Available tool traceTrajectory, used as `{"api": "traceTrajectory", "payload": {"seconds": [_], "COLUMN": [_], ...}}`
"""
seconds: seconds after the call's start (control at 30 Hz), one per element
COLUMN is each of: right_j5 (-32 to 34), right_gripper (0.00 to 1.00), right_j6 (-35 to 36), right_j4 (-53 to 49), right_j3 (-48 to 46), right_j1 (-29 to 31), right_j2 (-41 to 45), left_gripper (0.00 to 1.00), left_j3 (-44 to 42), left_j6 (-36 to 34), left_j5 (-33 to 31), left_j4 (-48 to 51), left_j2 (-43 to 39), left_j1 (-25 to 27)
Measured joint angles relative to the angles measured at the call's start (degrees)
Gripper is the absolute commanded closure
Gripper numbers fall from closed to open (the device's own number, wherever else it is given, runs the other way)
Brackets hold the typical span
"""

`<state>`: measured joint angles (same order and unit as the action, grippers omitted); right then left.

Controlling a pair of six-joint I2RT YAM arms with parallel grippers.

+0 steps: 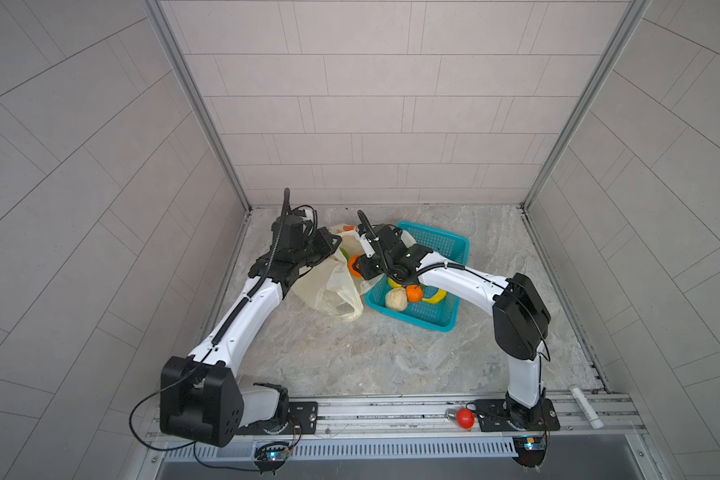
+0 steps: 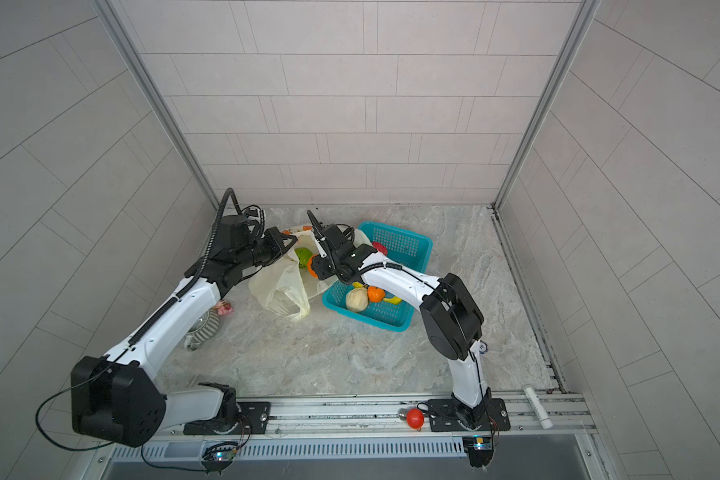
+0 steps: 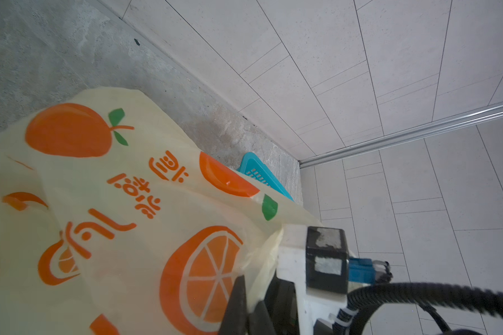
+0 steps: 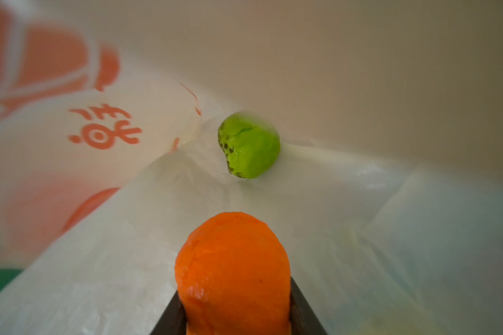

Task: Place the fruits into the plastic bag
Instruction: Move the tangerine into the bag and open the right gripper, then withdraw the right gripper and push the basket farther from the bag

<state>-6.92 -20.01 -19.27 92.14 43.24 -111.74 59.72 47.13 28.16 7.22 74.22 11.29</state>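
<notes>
There are 2 arms, 1 plastic bag (image 1: 329, 291) and 1 teal basket (image 1: 433, 322) on the stone floor, and the bag touches the basket's left side.

2 fruits are at the bag. 1 green fruit (image 4: 249, 145) lies inside on the film. 1 orange fruit (image 4: 233, 255) is clamped between the partly closed jaws of the right gripper (image 4: 235, 298), which reaches into the bag's mouth. The left gripper (image 2: 289, 241) is fully closed, pinching the bag's upper edge and holding that edge raised.

In the basket, both top views show 1 whitish fruit (image 1: 396, 300), 1 small orange (image 1: 414, 293) and 1 banana (image 1: 435, 296). I cannot tell whether a yellow piece (image 1: 393, 283) beside the right arm is a separate fruit.

1 red fruit (image 2: 380, 248) in the basket's far half and 1 striped soft toy (image 2: 208, 326) beneath the left arm show in a top view only. The left wrist view alone shows the bag's print sharply: orange fruit pictures and orange writing. The right wrist view shows the bag's inside up close.

On the front rail lie 1 red bulb (image 1: 465, 419) and 1 white tube (image 1: 586, 407), seen in both top views.
</notes>
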Motion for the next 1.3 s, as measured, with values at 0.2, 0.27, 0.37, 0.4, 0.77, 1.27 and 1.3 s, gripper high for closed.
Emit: {"api": "traceTrajectory", "payload": {"seconds": [0.2,0.27,0.37,0.4,0.77,1.27,1.3], "right_j5": [1.66,2.27,3.17,3.41,3.41,-13.4,-13.31], "right_gripper": [0.35,0.33,0.3,0.3,0.31,0.33,0.33], "right_j6": [-1.18,-1.33,-1.31,-1.27,0.79,4.96,5.29], "right_j4": [-0.57,-0.68,-0.68,-0.7,-0.26,-2.05,-2.58], "right_j3": [-0.02,-0.02,-0.24,-0.37,-5.86,-23.98,-25.0], "right_j1": [-0.26,-0.35,-0.61,-0.68,-3.17,-2.51,-1.81], "right_j2": [-0.02,-0.02,0.0,0.02,8.02,25.68,25.81], "left_gripper": [1.0,1.0,1.0,1.0,1.0,1.0,1.0], "left_j3": [-0.28,-0.28,-0.31,-0.37,-1.16,-1.16,-1.16], "left_j6": [0.0,0.0,0.0,0.0,0.0,-0.33,-0.46], "left_j5": [0.04,0.04,0.04,0.04,0.02,-0.24,-0.26], "left_j4": [-0.04,-0.07,-0.07,-0.09,-0.07,0.15,0.17], "left_j2": [0.02,0.02,0.02,0.02,0.04,0.15,0.22], "left_j1": [0.04,0.04,0.04,0.04,0.04,0.04,0.04]}}
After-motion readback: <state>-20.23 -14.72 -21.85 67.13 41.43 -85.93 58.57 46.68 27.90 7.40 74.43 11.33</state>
